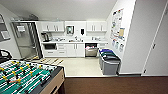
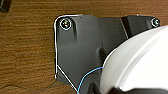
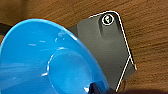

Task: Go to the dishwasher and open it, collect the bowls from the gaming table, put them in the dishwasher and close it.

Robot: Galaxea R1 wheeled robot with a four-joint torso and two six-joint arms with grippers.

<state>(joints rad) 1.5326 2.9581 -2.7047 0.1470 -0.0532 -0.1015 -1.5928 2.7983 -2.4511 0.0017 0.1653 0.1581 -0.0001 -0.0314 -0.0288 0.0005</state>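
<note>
The dishwasher (image 1: 91, 51) stands under the far counter, its steel front low, with a dark opening above it. A bright blue bowl (image 3: 50, 65) looms large in the right wrist view above the brown floor. My right gripper (image 3: 97, 89) is shut on its rim, where one dark fingertip shows. In the left wrist view a white rounded thing (image 2: 135, 60) sits large over the same wood-brown floor; I cannot tell whether my left gripper holds it. The gaming table is in view.
A table-football table (image 1: 25, 77) with a green field is close at the lower left. Grey bins (image 1: 108, 62) with blue and green lids stand against the right wall. Light floor (image 1: 80, 66) leads to the kitchenette. The football table's rods lie left.
</note>
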